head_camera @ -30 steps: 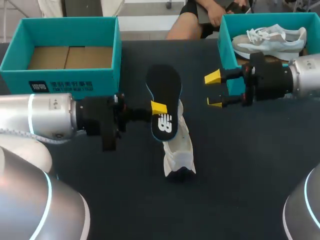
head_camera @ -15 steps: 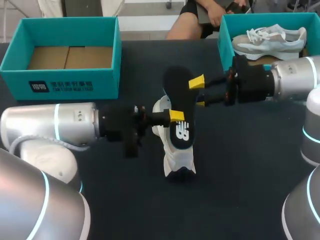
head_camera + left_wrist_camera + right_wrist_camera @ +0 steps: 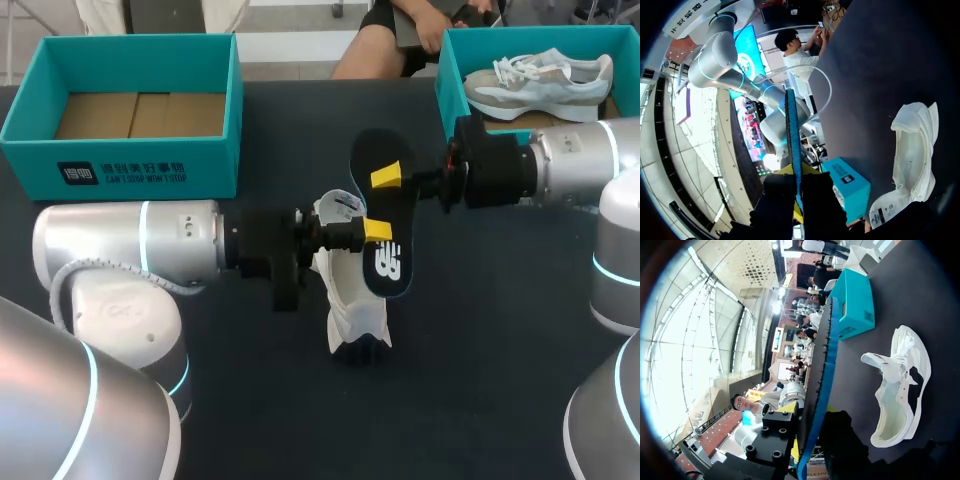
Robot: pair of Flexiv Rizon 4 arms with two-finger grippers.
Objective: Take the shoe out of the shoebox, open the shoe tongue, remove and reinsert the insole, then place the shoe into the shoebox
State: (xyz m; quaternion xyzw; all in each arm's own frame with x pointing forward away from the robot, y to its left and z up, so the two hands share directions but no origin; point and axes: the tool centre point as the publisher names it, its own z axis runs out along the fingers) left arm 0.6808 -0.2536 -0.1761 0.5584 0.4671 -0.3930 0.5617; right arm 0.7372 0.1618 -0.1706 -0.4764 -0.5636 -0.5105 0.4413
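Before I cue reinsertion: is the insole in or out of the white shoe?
Out. The left claw and right claw hold the insole in the air, apart from the white shoe.

Insole (image 3: 375, 205): matt black top, foam-like, blue edge. Shoe (image 3: 350, 300): white cloth, soft, crumpled. Tabletop (image 3: 500, 350): dark, matt, smooth. Shoebox (image 3: 205, 160): teal matt cardboard, brown inside. Arm shells (image 3: 120, 250): smooth silver, semi-gloss.
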